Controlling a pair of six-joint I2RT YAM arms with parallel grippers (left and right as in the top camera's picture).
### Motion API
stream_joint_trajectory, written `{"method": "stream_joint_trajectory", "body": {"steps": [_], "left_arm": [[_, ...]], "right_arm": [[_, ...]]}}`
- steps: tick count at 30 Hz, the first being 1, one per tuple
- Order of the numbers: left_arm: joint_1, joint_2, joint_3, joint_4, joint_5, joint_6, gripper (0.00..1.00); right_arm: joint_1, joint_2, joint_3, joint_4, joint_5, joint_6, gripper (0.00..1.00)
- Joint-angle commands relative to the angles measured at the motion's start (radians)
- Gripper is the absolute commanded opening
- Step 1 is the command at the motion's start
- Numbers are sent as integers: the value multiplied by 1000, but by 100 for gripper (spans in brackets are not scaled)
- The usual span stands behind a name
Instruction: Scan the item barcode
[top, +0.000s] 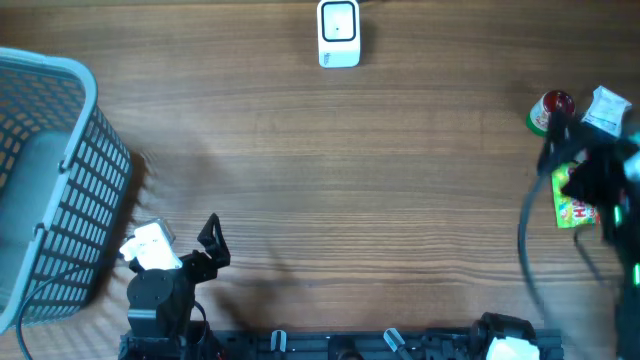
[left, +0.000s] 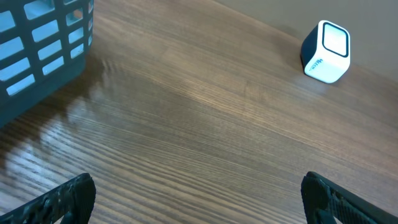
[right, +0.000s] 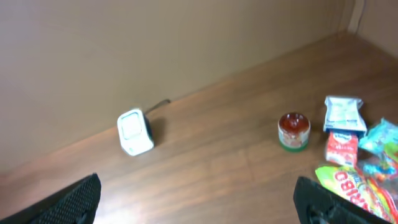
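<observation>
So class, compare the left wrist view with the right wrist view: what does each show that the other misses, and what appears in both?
Only the left wrist view: the grey basket, at its upper left. Only the right wrist view: the red-lidded jar, a white pouch, a small red carton and a colourful sweet bag, grouped at the right, plus the back wall. Both: the white scanner standing on the wooden table.
</observation>
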Motion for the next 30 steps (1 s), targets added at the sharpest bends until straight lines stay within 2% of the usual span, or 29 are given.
{"method": "stream_joint_trajectory", "body": {"steps": [1,7,9,11,13,15,19,24,30], "left_arm": [[-2,-6,-3,3,13,-5,100],[-2,-6,-3,3,12,-5,100],[-2,-6,-3,3,13,-5,100],[-2,-6,-3,3,12,-5,100],[-2,-6,-3,3,13,-5,100],[-2,-6,-3,3,13,-5,100],[-2,-6,-3,3,12,-5,100],[-2,-6,-3,3,13,-5,100],[-2,-6,-3,3,12,-5,100]], "right_arm": [[5,-130,-3,-127,-19,34,100],[5,-206,-3,-309,17,5,100],[5,-206,-22,-298,-9,-24,100],[5,-206,-55,-243,-80,-120,100],[7,-208,-104,-157,-161,-212,100],[7,-223,-163,-61,-197,-235,100],[12,-357,-396,240,-283,-232,100],[99,-622,-773,653,-289,-172,100],[124,-813,-1088,1024,-285,-123,100]]}}
